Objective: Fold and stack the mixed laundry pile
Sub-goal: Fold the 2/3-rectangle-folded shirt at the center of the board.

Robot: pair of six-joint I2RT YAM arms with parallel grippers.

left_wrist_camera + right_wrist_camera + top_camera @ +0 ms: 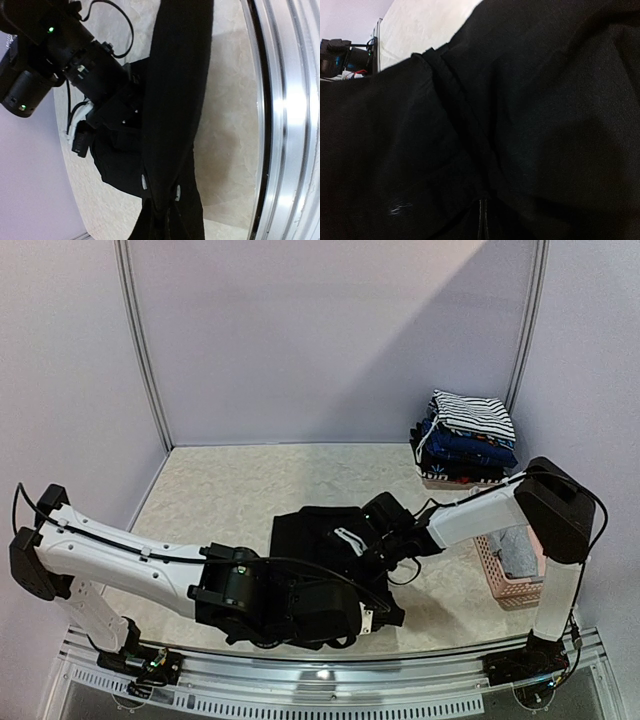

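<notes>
A pale table (220, 490) with a large black garment (305, 535) lying near its front middle, partly folded. At the far right corner sits a folded stack (465, 440) with a striped piece (472, 412) on top. Nearer, a pink basket (510, 590) holds a grey garment (520, 552). The left gripper (161, 195) pinches black cloth at the near edge, jaws pressed together on it. The right gripper (372, 545) is clamped into the garment's right side. For a neat fold, the right should probably let go now, while the raised left keeps hold to lay its cloth down
</notes>
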